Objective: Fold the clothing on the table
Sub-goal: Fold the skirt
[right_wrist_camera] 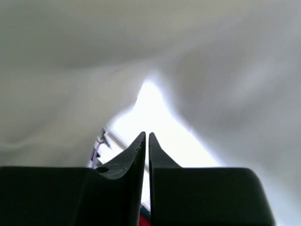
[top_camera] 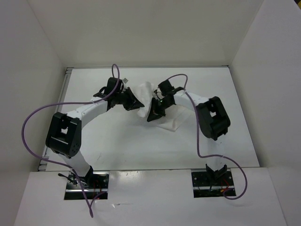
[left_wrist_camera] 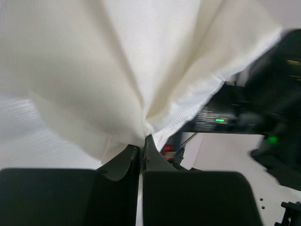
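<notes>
Enclosure: white walls on three sides; the table is matte white, with the arm bases at its near edge.
Top view, clothing: the clothing sits bunched and raised at mid-width toward the far side, between both grippers. A flatter part seems to trail onto the table nearer the bases.
Top view, arms: left gripper reaches in from the left and right gripper from the right, tips near each other. Probably an edge is being lifted to carry it over for a fold.
Top view, limit: finger state unreadable.
Left wrist view: left gripper is closed, pinching a gathered point of the clothing. Pleats fan away from the tips, so the cloth hangs from this grip. The right arm shows dark at right.
Right wrist view: right gripper has its fingers close together with a thin slit between. The clothing drapes just beyond them, blurred. Whether any cloth is caught, I cannot tell.
</notes>
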Controlling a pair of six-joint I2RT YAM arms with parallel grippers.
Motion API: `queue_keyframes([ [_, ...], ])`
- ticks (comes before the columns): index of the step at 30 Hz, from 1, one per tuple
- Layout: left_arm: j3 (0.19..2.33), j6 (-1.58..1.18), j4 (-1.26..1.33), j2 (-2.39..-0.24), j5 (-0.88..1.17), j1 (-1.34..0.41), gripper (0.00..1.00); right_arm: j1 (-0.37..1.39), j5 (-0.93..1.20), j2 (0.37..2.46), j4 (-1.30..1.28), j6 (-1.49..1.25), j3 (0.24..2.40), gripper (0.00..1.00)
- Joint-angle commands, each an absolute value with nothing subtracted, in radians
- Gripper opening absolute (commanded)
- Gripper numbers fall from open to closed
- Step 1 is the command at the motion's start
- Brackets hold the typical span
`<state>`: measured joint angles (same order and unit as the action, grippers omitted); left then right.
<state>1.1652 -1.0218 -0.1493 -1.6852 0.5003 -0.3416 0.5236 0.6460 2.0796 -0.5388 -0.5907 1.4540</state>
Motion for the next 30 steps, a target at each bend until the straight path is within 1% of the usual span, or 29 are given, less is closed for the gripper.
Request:
queue_keyframes([
  [1, 1.181, -0.986, -0.166, -1.671, 0.509, -0.324, 0.0, 0.436, 0.638, 1.863, -0.57, -0.604, 1.414, 0.12],
  [3, 1.172, -0.986, -0.166, -1.671, 0.509, -0.324, 0.0, 0.399, 0.628, 1.791, -0.598, -0.604, 1.361, 0.17],
  [6, 1.172, -0.977, -0.166, -1.671, 0.509, -0.314, 0.0, 0.321, 0.566, 1.718, -0.637, -0.604, 1.293, 0.32],
  [7, 1.172, -0.977, -0.166, -1.671, 0.509, -0.314, 0.0, 0.287, 0.545, 1.707, -0.658, -0.595, 1.281, 0.36],
  [11, 1.184, -0.977, -0.166, -1.704, 0.529, -0.324, 0.0, 0.219, 0.424, 1.698, -0.722, -0.574, 1.259, 0.36],
  [15, 1.219, -0.968, -0.166, -1.733, 0.529, -0.342, 0.0, 0.166, 0.24, 1.689, -0.746, -0.594, 1.238, 0.36],
  [17, 1.23, -0.968, -0.175, -1.744, 0.538, -0.342, 0.0, 0.137, 0.201, 1.706, -0.746, -0.603, 1.238, 0.36],
  [21, 1.253, -0.968, -0.175, -1.766, 0.538, -0.365, 0.0, 0.127, 0.17, 1.801, -0.735, -0.603, 1.238, 0.36],
  [24, 1.305, -0.968, -0.175, -1.793, 0.538, -0.399, 0.0, 0.127, 0.205, 1.845, -0.678, -0.603, 1.229, 0.35],
  [26, 1.336, -0.968, -0.186, -1.834, 0.538, -0.428, 0.0, 0.127, 0.254, 1.876, -0.623, -0.603, 1.218, 0.32],
  [27, 1.351, -0.968, -0.186, -1.851, 0.538, -0.437, 0.0, 0.136, 0.267, 1.888, -0.611, -0.603, 1.218, 0.32],
  [29, 1.396, -0.977, -0.186, -1.903, 0.561, -0.457, 0.0, 0.137, 0.293, 1.922, -0.588, -0.613, 1.218, 0.27],
  [30, 1.41, -0.977, -0.186, -1.92, 0.571, -0.478, 0.0, 0.146, 0.293, 1.931, -0.588, -0.614, 1.227, 0.27],
])
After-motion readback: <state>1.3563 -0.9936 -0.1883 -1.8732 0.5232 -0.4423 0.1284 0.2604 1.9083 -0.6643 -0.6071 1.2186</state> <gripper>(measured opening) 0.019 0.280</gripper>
